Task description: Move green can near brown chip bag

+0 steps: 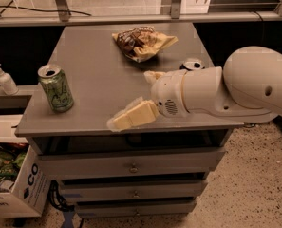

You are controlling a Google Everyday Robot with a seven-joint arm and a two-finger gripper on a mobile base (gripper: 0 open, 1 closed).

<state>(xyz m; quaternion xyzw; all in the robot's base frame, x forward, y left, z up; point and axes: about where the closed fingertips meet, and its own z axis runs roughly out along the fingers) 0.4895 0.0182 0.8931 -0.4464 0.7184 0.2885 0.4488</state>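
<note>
1. Nothing done yet: the green can (56,88) stands upright, well apart from the brown chip bag (143,42), to the bag's front-left.
2. The gripper (131,99) hangs in front of the bag, spread wide and empty, not touching the can.
3. Left to do, I'd say: reach the can, grasp it, carry it and set it beside the bag.

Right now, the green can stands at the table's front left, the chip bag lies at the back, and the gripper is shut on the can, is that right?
Not quite: in the camera view the gripper is open, fingers empty, over the table's front edge, apart from the green can. The can does stand front left, the chip bag at the back.
</note>
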